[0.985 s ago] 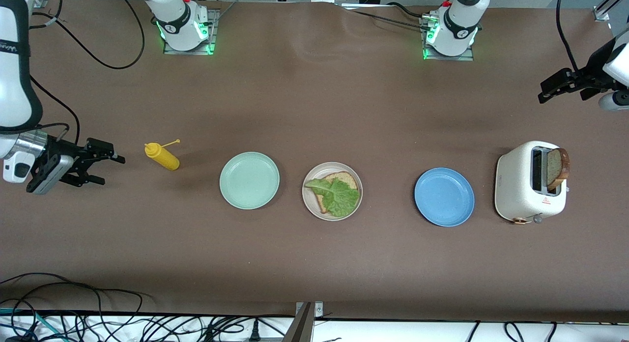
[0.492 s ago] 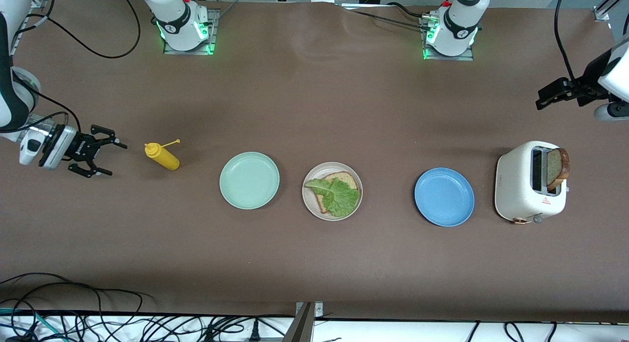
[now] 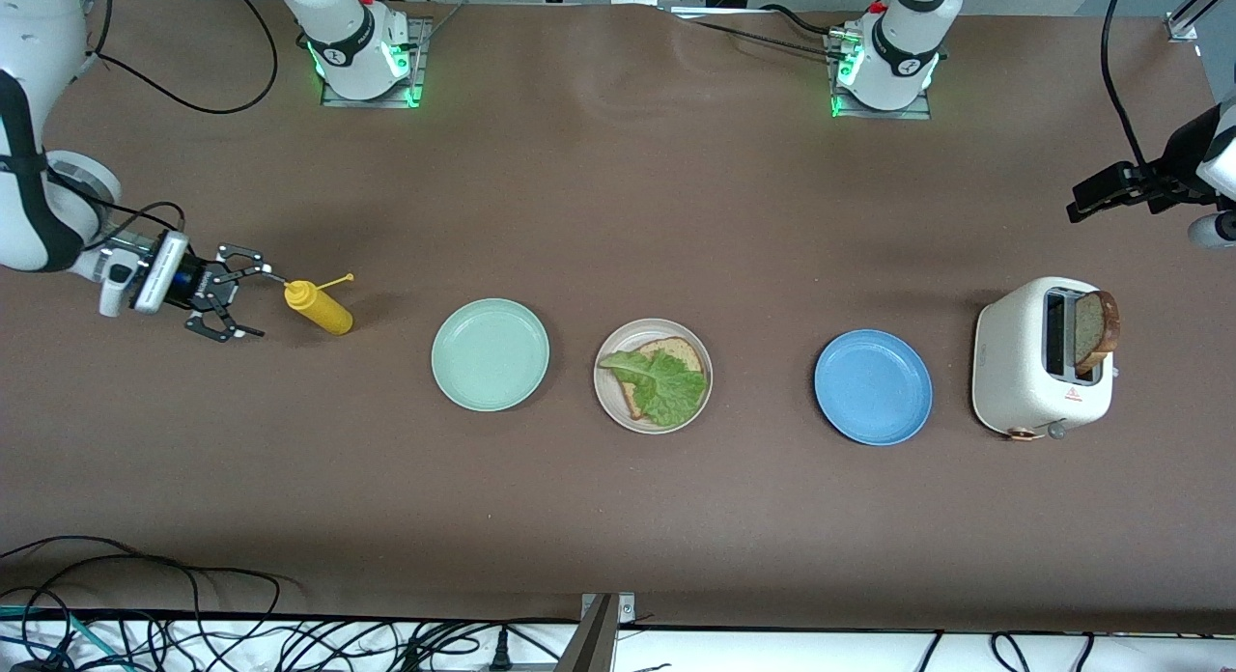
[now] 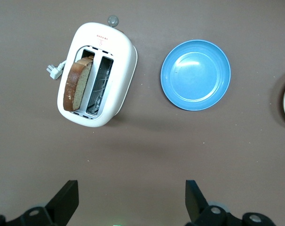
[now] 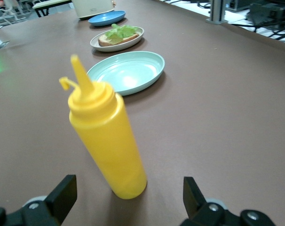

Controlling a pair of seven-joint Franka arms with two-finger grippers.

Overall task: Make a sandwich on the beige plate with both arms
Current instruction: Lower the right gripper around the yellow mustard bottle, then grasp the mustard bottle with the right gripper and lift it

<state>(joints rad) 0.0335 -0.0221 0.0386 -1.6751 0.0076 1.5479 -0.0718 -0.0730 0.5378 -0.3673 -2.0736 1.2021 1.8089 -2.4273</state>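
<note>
Two pincers open: right pincer (image 3: 238,305) level beside the bottle (image 3: 320,307); left pincer (image 3: 1110,191) waits above the toaster (image 3: 1038,358). Plate (image 3: 610,402) mid-table holds bread, lettuce. Advise centring, then gripping the bottle's body squarely.

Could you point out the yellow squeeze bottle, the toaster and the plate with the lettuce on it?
Yellow bottle (image 5: 107,143), right wrist view, middle of its body.
Toaster (image 3: 1014,363), front view, white side wall.
Beige plate (image 3: 605,387), front view, bare rim beside the lettuce.

Even overhead light (soft shadows)
</note>
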